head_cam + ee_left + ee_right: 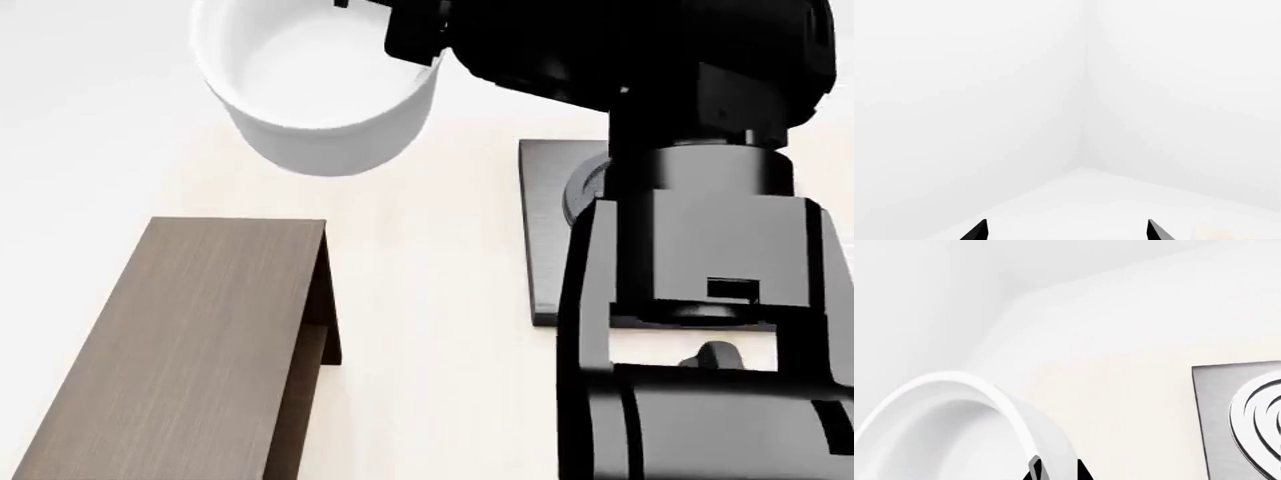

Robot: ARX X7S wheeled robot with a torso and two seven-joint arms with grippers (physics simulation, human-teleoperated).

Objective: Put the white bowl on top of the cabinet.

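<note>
the cabinet [187, 340] stands low at left on the pale bench [427, 300], top bare. the white bowl [320, 90] hangs above and beyond it, rim pinched in the right gripper [1054, 472] jaws. best carry it level over the top before lowering. left gripper [1066, 231] jaws spread, empty. stove plate [545, 230] at right; white walls.

In the head view, the cabinet [187, 350] stands at the near left on the table [427, 300], running away from the robot. The bowl [318, 85] is beyond the cabinet's far end and up off the table, with the right gripper [1057, 471] pinching its rim on the right side (one finger inside the wall, one outside). The stove plate [547, 230] lies on the table to the right of the cabinet, well apart from it, partly hidden behind the right arm [694, 250].
</note>
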